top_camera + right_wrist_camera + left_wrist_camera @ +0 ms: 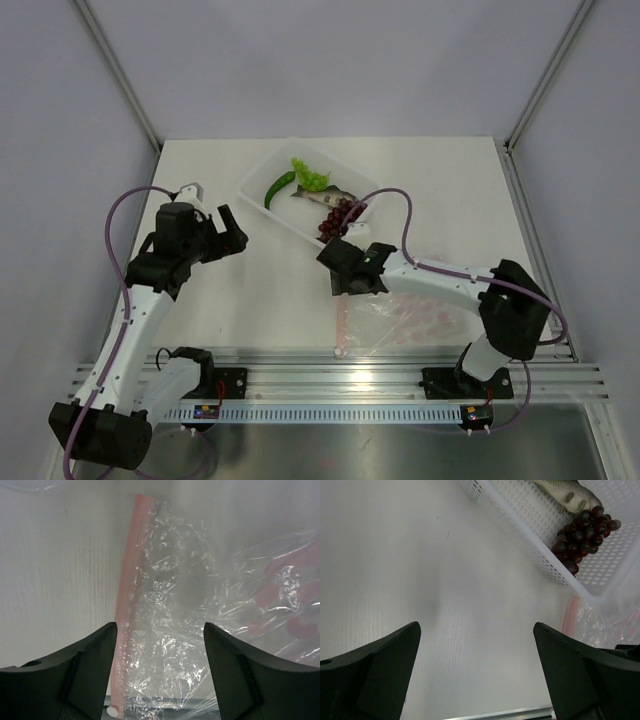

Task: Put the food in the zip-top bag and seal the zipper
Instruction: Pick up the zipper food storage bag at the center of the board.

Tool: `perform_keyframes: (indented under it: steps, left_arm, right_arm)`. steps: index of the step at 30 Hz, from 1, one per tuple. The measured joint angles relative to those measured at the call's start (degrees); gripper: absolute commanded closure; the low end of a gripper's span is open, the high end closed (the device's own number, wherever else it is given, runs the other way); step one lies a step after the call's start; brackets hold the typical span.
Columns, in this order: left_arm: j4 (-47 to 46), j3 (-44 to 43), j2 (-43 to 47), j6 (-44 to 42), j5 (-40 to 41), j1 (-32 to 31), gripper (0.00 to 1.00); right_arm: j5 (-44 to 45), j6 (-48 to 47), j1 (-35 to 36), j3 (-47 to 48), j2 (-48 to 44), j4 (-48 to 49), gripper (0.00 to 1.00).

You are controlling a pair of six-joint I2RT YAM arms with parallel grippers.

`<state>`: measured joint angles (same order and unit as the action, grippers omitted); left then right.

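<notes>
The food lies in a white tray point(262, 172): a green chili pepper point(279, 187), lettuce point(308, 176), a grey fish point(322, 196) and dark red grapes point(338, 218). The grapes point(582, 535) and fish point(567, 492) also show in the left wrist view. The clear zip-top bag point(410, 315) lies flat near the front, its pink zipper point(341, 318) along the left edge. My right gripper point(159, 626) is open just above the bag point(200, 595), beside the zipper point(127, 580) and its whitish tab point(113, 711). My left gripper point(475, 625) is open and empty over bare table, left of the tray.
The white tray point(520, 515) stands diagonally at the back middle, its near corner close to the right arm's wrist. An aluminium rail point(330, 370) runs along the table's front edge, just past the bag. Grey walls enclose the table.
</notes>
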<state>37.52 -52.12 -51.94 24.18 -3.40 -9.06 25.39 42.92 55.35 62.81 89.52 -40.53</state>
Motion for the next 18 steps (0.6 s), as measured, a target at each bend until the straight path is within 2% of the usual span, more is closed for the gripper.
perform_keyframes:
  steps: [6, 12, 18]
  left_arm:
    - [0.2, 0.2, 0.0, 0.1, 0.0, 0.0, 0.01]
    - [0.1, 0.5, 0.0, 0.1, 0.0, 0.0, 0.01]
    - [0.1, 1.3, -0.9, 0.1, -0.4, 0.0, 0.01]
  right_arm:
    - [0.3, 1.8, 3.2, 5.9, 9.6, -0.3, 0.24]
    - [0.6, 3.7, 4.2, 8.9, 15.2, -1.8, 0.41]
    - [0.8, 5.9, 4.6, 9.2, 17.7, -3.8, 0.54]
